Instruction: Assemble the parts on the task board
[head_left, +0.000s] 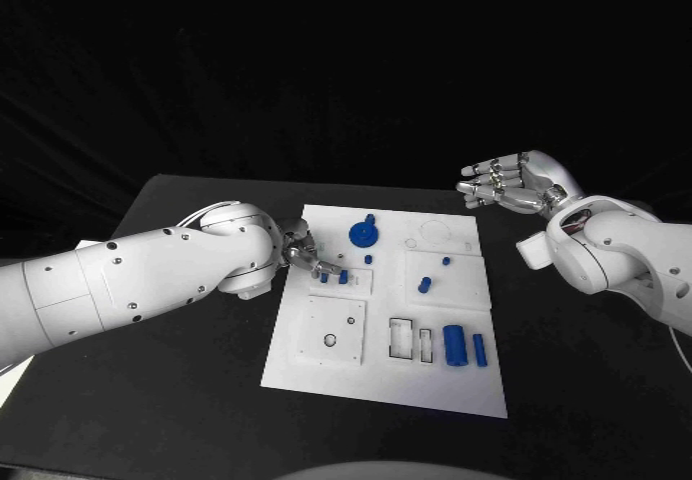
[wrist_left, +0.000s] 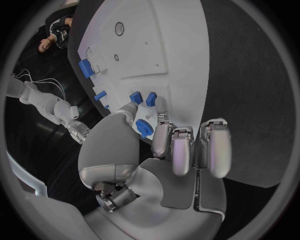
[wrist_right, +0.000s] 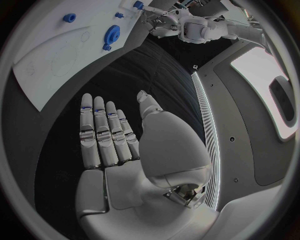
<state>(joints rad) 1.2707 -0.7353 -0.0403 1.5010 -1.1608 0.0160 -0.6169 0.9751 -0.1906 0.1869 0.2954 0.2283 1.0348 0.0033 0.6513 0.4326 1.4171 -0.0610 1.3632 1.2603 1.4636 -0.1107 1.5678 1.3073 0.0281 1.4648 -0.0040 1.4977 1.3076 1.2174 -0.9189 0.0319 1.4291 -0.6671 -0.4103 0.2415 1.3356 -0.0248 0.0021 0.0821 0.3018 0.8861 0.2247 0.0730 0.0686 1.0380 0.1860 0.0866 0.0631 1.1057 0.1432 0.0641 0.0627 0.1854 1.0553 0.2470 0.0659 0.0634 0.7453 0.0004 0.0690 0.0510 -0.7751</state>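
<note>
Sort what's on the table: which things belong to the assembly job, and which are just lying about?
Job:
task board
blue gear
blue cylinder
two small blue pieces at the left hand

Lying about:
nothing apart from the black table; the right hand hovers open beyond the board.

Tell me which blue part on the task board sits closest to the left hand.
The small blue block on the board's left side, first of a pair, lies just under the left hand. The blue gear and the blue cylinder sit farther off.
</note>
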